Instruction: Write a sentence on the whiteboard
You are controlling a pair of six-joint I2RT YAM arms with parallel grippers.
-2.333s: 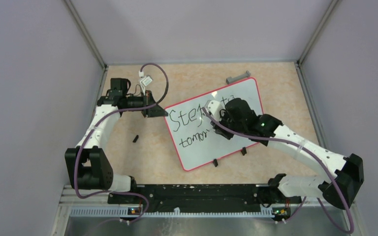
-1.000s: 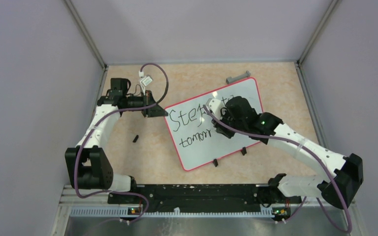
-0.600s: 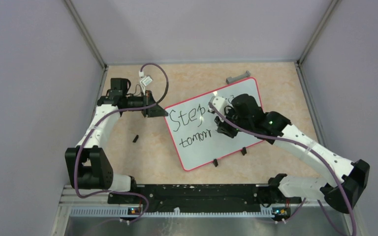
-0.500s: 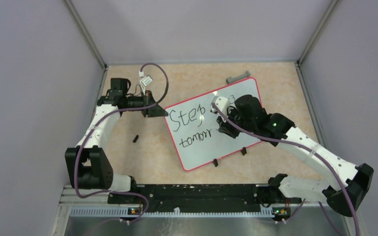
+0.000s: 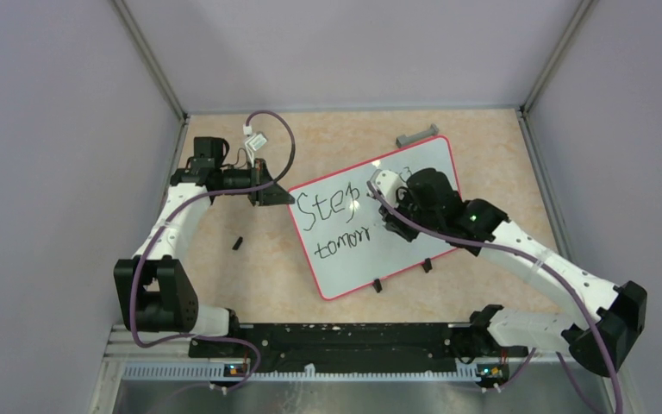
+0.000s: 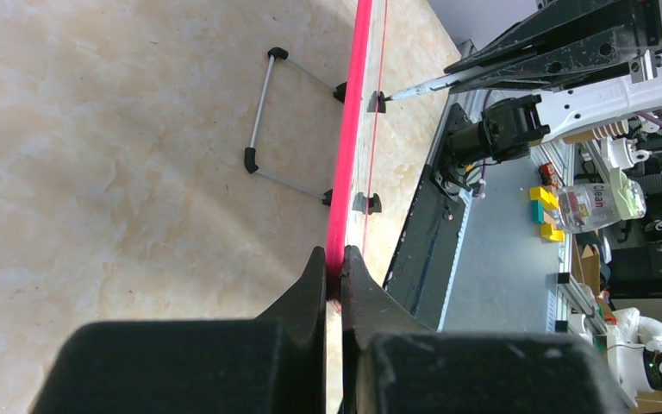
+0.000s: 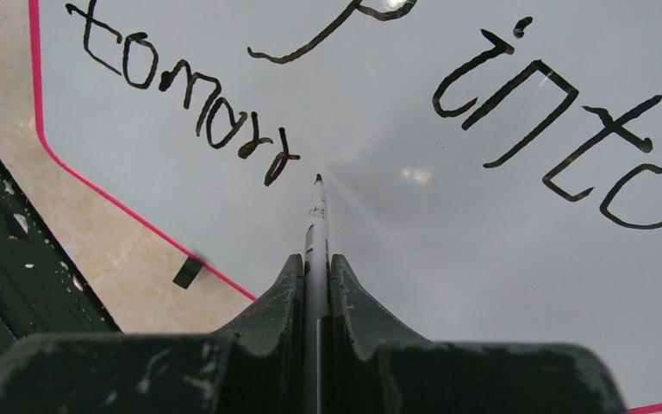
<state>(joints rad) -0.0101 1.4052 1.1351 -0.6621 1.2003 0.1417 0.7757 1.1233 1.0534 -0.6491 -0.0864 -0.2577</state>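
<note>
The whiteboard (image 5: 358, 259) lies tilted on the table, white with a pink-red rim and two black clips on its near edge. The sentence (image 5: 327, 220) reads "Step" over "tomorr" in the top view; the right wrist view shows "tomorr" (image 7: 190, 95) and "into" (image 7: 560, 112). My left gripper (image 5: 269, 193) is shut on the board's rim (image 6: 341, 216) at its far left corner. My right gripper (image 5: 390, 217) is shut on a marker (image 7: 315, 228) whose tip sits on or just above the board, right of the last "r".
A small black cap (image 5: 237, 243) lies on the table left of the board. A grey eraser bar (image 5: 417, 135) lies behind the board. The board's wire stand (image 6: 267, 112) shows beneath it. Walls close in on three sides.
My right arm drew back to the right, uncovering more of the lettering, then came back left a little. The marker tip now rests past the second "r". My left arm has not moved.
</note>
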